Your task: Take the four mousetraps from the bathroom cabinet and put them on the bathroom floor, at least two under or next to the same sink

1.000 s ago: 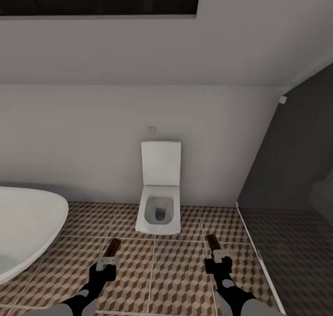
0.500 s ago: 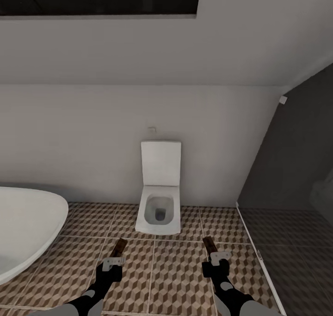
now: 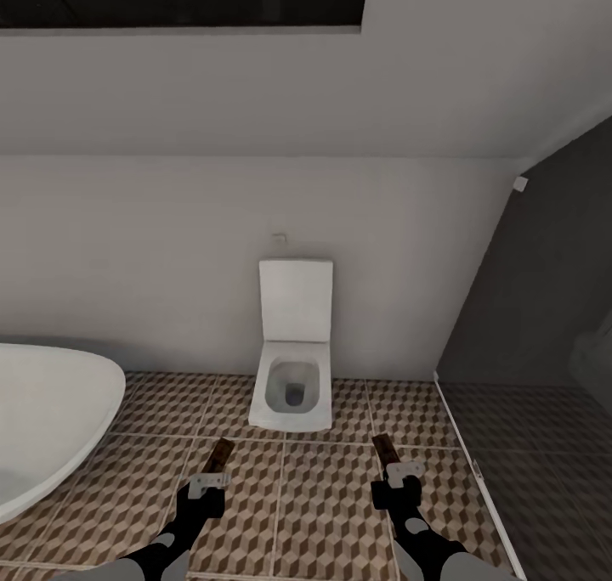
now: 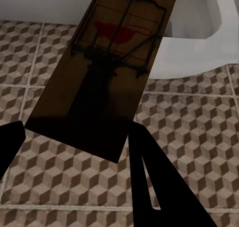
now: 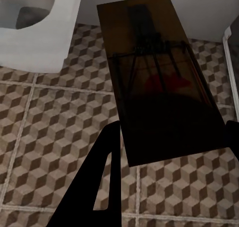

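Two hands held low, pointing forward — left hand [image 3: 210, 477] and right hand [image 3: 399, 471] apparently each clamp a mousetrap.

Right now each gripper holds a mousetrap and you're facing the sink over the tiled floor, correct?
Not the sink: the head view shows a toilet ahead. The left gripper and right gripper do each hold a mousetrap over the tiled floor.

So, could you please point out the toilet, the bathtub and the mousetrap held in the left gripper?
toilet [image 3: 294, 392], head view, on the bowl's rim.
bathtub [image 3: 51, 411], head view, on its white inner wall.
mousetrap [image 4: 107, 77], left wrist view, on the board's middle.
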{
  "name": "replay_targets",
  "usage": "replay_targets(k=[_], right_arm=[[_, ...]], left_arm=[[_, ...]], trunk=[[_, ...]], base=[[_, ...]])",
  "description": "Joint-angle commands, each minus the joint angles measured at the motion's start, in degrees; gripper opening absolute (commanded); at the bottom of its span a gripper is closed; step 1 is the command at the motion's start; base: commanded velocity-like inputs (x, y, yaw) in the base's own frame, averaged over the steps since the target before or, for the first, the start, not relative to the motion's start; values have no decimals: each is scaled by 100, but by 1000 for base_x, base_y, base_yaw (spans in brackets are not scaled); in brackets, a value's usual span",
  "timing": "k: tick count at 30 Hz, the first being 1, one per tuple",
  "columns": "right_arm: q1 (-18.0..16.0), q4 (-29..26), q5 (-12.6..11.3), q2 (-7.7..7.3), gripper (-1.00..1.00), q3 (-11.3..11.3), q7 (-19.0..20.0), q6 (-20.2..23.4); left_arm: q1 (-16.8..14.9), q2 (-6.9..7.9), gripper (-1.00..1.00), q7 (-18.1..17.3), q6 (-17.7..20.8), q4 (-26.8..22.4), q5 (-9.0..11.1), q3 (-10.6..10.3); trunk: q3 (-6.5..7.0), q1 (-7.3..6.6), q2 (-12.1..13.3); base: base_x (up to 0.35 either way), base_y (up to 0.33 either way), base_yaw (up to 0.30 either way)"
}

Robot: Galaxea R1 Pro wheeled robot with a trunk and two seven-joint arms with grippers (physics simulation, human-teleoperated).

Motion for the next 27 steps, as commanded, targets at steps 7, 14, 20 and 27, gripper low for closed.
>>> replay_targets(k=[7,14,20,27], right_arm=[[-6,7,48,2,-100,-47,-19,-21],[-6,7,66,2,-100,-47,-20,-29],[-6,3,72,2,-100,-47,-20,-30],[-6,-1,74,-4,-100,-47,-22,-30]], left_arm=[[-10,-2,-100,-13,-32,22,42,-24],[-10,4,-100,-13,-36,21,41,-24],[-10,0,-100,-13,-38,7,42,-32],[-10,-2,-100,-13,-34,-2,42,-31]], trunk=[[-164,157,-295],[-353,311,-575],[-517,443,-816],[-709,597,-1097]], base=[[0,0,0],[0,0,0],[0,0,0],[0,0,0]])
